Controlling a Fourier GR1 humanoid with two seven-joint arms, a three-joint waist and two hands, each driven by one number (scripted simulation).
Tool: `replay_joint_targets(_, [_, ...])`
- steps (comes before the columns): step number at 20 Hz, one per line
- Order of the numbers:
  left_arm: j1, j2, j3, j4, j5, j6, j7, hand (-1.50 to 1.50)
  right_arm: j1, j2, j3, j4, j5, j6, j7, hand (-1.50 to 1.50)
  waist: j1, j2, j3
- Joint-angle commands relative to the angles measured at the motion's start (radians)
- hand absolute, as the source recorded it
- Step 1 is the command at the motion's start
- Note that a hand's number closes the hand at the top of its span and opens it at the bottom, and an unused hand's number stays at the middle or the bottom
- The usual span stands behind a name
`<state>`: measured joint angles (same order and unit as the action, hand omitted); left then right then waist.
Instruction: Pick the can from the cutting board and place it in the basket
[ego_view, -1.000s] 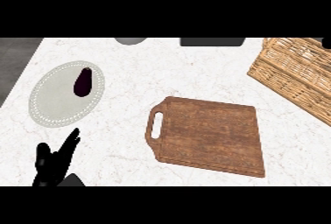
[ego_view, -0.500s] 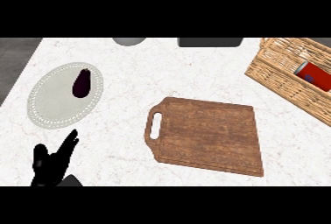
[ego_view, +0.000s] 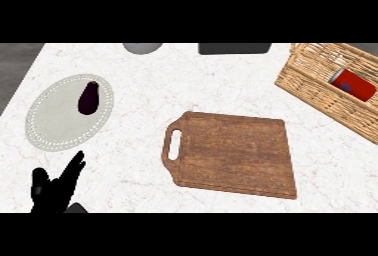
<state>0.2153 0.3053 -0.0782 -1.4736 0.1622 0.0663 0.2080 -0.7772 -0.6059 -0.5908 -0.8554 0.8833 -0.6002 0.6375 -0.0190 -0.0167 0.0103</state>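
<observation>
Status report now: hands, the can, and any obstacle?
Left hand open, resting lower left; right hand not in view. Can lying in basket. Cutting board bare.

Plate (ego_view: 44, 125), pale w/ beaded rim, at left of frame on white marble counter (ego_view: 184, 85). Dark purple eggplant (ego_view: 88, 97) lies on plate's upper part, lengthwise, stem end up. Grey round obj (ego_view: 142, 47) at top edge, left of center, cut off. Dark flat obj (ego_view: 235, 48) at top edge, center-right, also cut off.

Kitchen, marble counter (ego_view: 221, 85), cutting board (ego_view: 232, 152), plate (ego_view: 52, 125)
</observation>
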Motion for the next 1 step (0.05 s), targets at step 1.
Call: replay_joint_targets(1, [-0.011, -0.032, 0.001, 0.098, -0.01, 0.002, -0.03, 0.0, 0.148, -0.002, -0.035, -0.195, -0.078, 0.074, 0.029, -1.5, -0.022, 0.005, -0.012])
